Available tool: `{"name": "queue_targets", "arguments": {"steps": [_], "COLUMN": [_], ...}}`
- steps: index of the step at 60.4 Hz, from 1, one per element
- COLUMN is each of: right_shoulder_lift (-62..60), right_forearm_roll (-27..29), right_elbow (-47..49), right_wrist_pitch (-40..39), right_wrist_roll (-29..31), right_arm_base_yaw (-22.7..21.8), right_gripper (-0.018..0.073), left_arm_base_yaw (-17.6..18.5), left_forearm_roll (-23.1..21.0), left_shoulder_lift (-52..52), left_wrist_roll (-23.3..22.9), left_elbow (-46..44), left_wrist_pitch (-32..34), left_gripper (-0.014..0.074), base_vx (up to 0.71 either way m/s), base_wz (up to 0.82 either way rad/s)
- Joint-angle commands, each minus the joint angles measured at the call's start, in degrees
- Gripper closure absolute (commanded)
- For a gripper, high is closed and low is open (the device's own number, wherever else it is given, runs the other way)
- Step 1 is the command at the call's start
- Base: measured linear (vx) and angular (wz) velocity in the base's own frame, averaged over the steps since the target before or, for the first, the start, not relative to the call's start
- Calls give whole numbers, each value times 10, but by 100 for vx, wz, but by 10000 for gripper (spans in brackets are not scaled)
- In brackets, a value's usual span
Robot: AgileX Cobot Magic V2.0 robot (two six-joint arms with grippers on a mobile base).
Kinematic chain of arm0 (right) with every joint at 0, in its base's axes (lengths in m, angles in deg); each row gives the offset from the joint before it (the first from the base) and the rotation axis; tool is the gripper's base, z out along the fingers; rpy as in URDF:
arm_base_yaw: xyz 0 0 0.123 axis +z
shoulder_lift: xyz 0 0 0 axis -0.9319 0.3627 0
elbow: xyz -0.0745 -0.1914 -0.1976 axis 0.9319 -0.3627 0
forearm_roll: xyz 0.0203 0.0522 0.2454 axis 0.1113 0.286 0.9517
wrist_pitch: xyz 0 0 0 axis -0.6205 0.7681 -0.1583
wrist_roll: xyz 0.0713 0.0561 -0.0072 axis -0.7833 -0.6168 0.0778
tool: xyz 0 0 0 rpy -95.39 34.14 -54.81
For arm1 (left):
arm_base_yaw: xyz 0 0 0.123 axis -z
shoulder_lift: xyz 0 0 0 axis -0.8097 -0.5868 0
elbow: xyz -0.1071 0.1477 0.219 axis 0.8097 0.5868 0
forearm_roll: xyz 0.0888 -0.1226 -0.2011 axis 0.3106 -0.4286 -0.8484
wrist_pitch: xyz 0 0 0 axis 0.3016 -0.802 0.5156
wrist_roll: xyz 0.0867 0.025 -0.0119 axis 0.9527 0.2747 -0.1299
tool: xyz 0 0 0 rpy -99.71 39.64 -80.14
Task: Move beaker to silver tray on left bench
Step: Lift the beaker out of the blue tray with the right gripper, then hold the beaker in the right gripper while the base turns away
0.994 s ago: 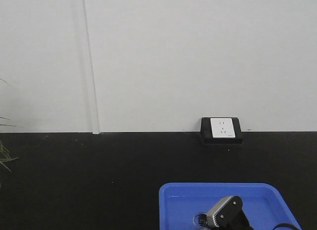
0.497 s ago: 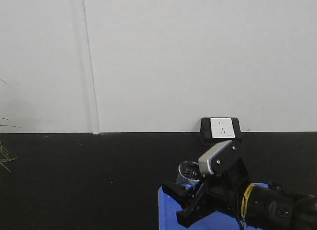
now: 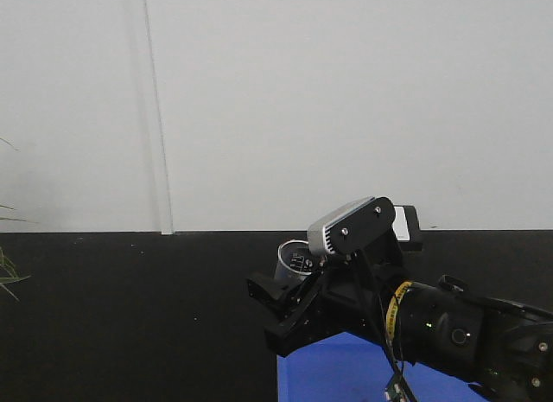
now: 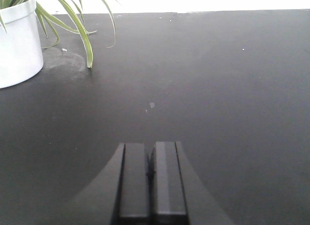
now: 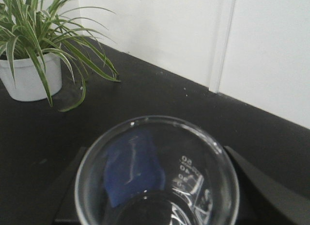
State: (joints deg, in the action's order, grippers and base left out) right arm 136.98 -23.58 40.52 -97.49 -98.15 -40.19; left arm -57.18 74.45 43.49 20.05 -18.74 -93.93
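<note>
- Beaker [image 3: 294, 260]: small, clear glass, faint printed marks on wall, mouth up, approx. upright.
- Pinched from both sides by right gripper [image 3: 278, 309]; in right wrist view one black finger [image 5: 261, 201] at each side of glass, close against it.
- Held in air, off the surface, just beside far left corner of blue tray [image 3: 341, 367], above black counter top [image 3: 130, 315].
- Through the glass in right wrist view: blue patch, prob. the tray below.
- Blue tray flat on counter, near side, right of middle; only far part seen, rest hidden by right arm.
- Grey wrist camera [image 3: 350, 225] on top of right gripper, covering most of wall socket [image 3: 408, 222] at back edge of counter.
- Left gripper [image 4: 151, 181]: fingers [image 4: 135, 181] pressed together, only thin dark slit between, nothing held; low over bare counter, pointing to back edge.
- White plant pot [image 4: 17, 41] w/ long green leaves at far left corner area of counter, well apart from both grippers.
- White wall behind, vertical strip [image 3: 160, 117] left of middle.
</note>
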Motion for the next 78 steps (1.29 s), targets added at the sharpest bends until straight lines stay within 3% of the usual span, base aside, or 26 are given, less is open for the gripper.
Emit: {"name": "queue_targets", "arguments": {"steps": [1, 78], "right_shoulder_lift": [-22, -22], "right_forearm_roll": [10, 10], "right_elbow": [9, 6], "right_wrist_pitch": [-14, -15], "right_wrist_roll": [-2, -1], "right_arm_base_yaw": [-1, -1], "right_gripper": [573, 573], "left_arm_base_yaw": [0, 0], "left_forearm_roll": [-4, -4], "left_shoulder_lift": [4, 4], "left_wrist_roll": [0, 0], "left_elbow": [11, 11], "left_wrist_pitch": [45, 45], "left_gripper": [595, 595], "base_vx": [0, -7], "base_wz": [0, 2]}}
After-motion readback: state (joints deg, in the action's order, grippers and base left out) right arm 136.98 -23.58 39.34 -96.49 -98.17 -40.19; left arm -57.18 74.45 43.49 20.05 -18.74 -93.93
